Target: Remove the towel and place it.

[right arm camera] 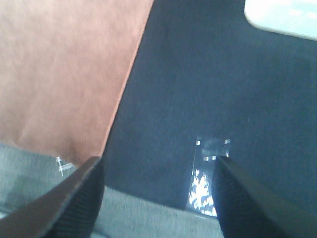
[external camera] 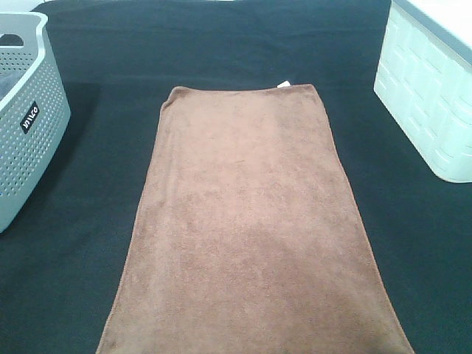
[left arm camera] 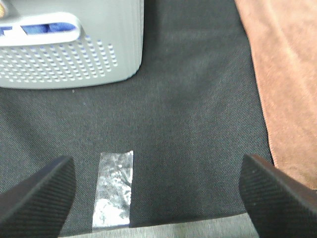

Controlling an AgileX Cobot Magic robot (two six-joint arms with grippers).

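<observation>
- The towel (external camera: 247,221) lies spread flat and lengthwise down the middle of the worktop (external camera: 221,44), which is covered by a black cloth; it is reddish-brown with hemmed edges, and its near end runs out of the exterior high view at the bottom
- A small white tag (external camera: 282,83) sticks out at the towel's far right corner; the far left corner is slightly rounded and rumpled
- A grey perforated laundry basket (external camera: 26,118) stands at the left edge of the worktop, apart from the towel, with a dark label on its side; the left wrist view shows something blue through its handle slot
- A white bin with a moulded block pattern (external camera: 428,96) stands at the right edge, also apart from the towel
- Neither arm shows in the exterior high view
- The left hand (left arm camera: 158,193) is released, its two dark ribbed fingers (left arm camera: 39,196) spread wide with nothing between them; it hangs over bare black cloth, with the towel's long edge just beside one finger and the basket's wall further ahead
- A strip of shiny clear tape (left arm camera: 114,188) is stuck to the cloth between the left fingers
- The right hand (right arm camera: 158,198) is also released and holds nothing, its fingers (right arm camera: 74,203) apart over the cloth near the worktop's front edge; the towel's edge lies beside one finger, and another piece of shiny tape (right arm camera: 208,178) lies near the other
- A corner of the white bin shows at the far side of the right wrist view
</observation>
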